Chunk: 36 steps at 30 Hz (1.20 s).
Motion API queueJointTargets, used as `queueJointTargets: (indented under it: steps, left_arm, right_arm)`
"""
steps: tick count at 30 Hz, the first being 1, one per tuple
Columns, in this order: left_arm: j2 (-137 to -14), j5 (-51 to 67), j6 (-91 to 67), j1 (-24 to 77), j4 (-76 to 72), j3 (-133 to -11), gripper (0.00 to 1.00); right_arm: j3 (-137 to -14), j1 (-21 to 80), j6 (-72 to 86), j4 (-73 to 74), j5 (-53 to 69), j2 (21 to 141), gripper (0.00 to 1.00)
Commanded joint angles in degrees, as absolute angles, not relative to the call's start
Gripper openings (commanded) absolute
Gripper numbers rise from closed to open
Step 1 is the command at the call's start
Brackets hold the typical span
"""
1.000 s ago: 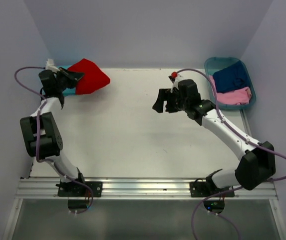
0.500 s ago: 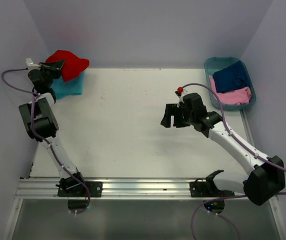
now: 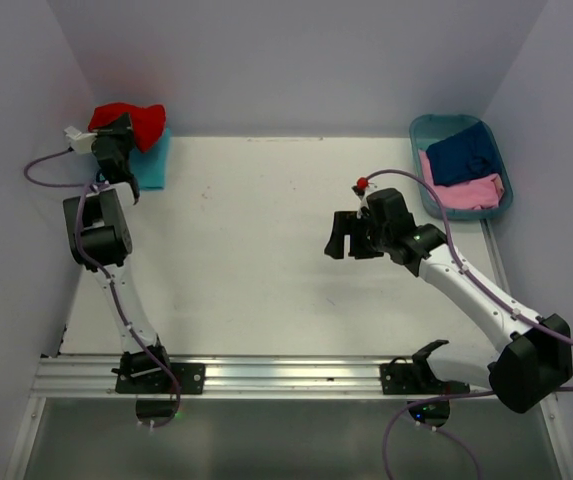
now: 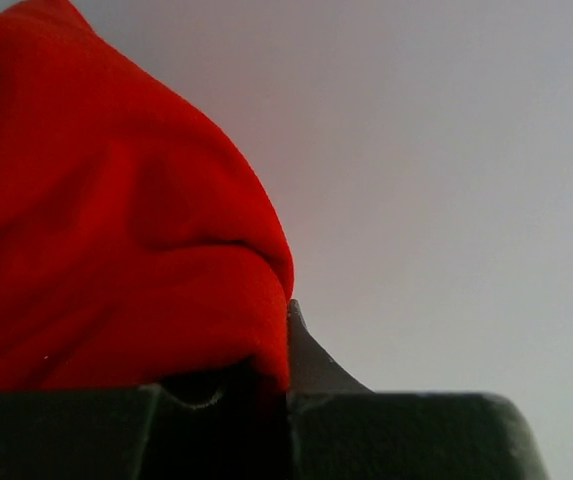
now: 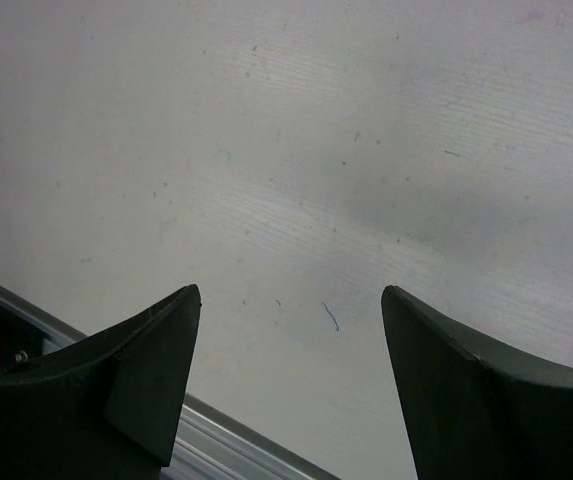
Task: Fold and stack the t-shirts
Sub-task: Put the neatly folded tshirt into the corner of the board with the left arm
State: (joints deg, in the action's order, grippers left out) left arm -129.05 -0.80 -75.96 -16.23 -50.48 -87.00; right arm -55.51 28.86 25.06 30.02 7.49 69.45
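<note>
At the table's far left corner my left gripper [image 3: 118, 138] is shut on a bunched bright red t-shirt [image 3: 134, 118], held up against the back wall. Right below it a folded turquoise t-shirt [image 3: 154, 160] lies flat. In the left wrist view the red t-shirt [image 4: 106, 220] fills the left half, pinched at the gripper [image 4: 286, 335], with only one dark fingertip [image 4: 311, 362] showing. My right gripper [image 3: 341, 240] hovers open over bare table right of centre; the right wrist view shows this gripper [image 5: 291, 292] with nothing between its fingers. Navy [image 3: 464, 152] and pink [image 3: 466, 192] t-shirts lie in the basket.
A teal oval basket [image 3: 422, 126] stands at the far right corner against the right wall. Walls close in the table [image 3: 266, 250] at the back and on both sides. A metal rail [image 3: 286, 372] runs along the near edge by the arm bases.
The left gripper has carried the red t-shirt left and back into the corner, above the turquoise one. The right gripper has drifted slightly right and toward the near edge, still open.
</note>
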Motion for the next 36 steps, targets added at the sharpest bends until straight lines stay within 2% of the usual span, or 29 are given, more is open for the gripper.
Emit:
queueJointTargets:
  steps: [1, 15, 27, 29, 36]
  left_arm:
    - [-130.9, -12.8, -76.1, -14.7, -53.4, -85.5, 0.00]
    - [-138.4, -12.6, -77.1, -14.6, -49.9, -81.2, 0.00]
    - [-135.6, -12.9, -69.4, -16.3, -49.6, -95.9, 0.00]
    - [-137.1, -12.3, -68.8, -16.5, -48.5, -95.3, 0.00]
    - [-139.1, -11.1, -69.3, -17.0, -51.4, -82.0, 0.00]
  right_arm:
    - [-55.9, 29.0, 25.3, 32.1, 8.4, 68.1, 0.77]
    - [-54.7, 29.2, 25.7, 32.5, 9.1, 67.6, 0.76]
    - [-54.2, 29.2, 25.8, 31.7, 9.7, 69.2, 0.74]
    - [-54.0, 29.2, 26.0, 31.5, 10.1, 69.3, 0.74]
    - [-54.8, 29.3, 25.6, 31.7, 9.8, 70.6, 0.74]
